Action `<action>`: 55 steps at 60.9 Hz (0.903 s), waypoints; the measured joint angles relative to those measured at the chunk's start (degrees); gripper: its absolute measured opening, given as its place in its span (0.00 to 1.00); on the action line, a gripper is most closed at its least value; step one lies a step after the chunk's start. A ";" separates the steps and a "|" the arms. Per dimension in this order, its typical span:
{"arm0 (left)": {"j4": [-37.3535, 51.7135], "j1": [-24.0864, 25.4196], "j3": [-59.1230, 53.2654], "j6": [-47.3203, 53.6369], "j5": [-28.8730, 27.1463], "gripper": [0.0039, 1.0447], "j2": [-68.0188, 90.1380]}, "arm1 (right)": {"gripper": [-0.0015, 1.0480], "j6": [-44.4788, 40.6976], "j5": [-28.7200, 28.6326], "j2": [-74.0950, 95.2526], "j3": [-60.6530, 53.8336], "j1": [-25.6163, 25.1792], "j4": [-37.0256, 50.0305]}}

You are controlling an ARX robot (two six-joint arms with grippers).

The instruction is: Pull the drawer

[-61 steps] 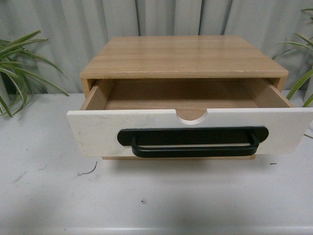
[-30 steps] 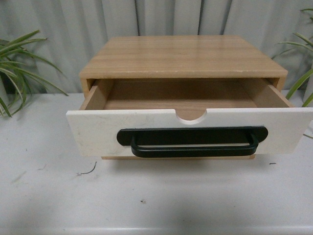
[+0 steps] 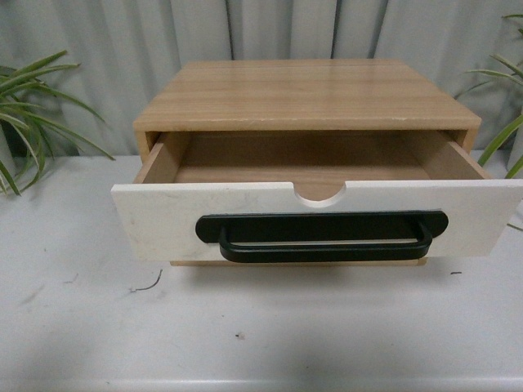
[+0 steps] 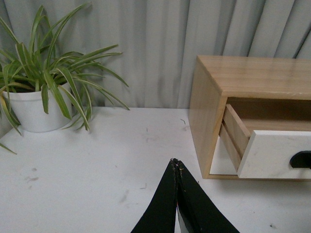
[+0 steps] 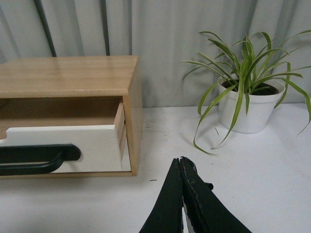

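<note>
The drawer (image 3: 163,216) stands pulled out of its wooden cabinet (image 3: 306,94), showing an empty wooden inside. Its white front carries a long black bar handle (image 3: 323,237) below a half-round notch (image 3: 320,193). Neither arm shows in the front view. My left gripper (image 4: 176,163) is shut with nothing in it, over the white table left of the cabinet, apart from the drawer (image 4: 274,153). My right gripper (image 5: 180,161) is shut and empty too, over the table right of the cabinet, away from the drawer (image 5: 68,141) and its handle (image 5: 34,158).
A white table (image 3: 261,327) carries the cabinet. A potted spider plant (image 4: 39,104) stands at the far left and another potted spider plant (image 5: 245,104) at the far right. A grey curtain (image 3: 122,41) hangs behind. The cabinet's tan wooden base (image 4: 221,160) sits under the drawer.
</note>
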 joint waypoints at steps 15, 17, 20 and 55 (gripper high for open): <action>0.00 0.00 0.00 0.00 0.00 0.23 0.00 | 0.21 -0.02 -0.02 0.00 0.00 0.00 0.00; 0.00 0.00 0.00 0.00 0.00 0.28 0.00 | 0.26 -0.02 -0.02 0.00 0.00 0.00 0.00; 0.00 0.00 0.00 0.00 0.00 0.35 0.00 | 0.33 -0.02 0.00 0.00 0.00 0.00 0.00; 0.00 0.00 0.00 0.02 0.00 0.94 0.00 | 0.94 0.13 -0.02 0.00 0.00 0.00 -0.02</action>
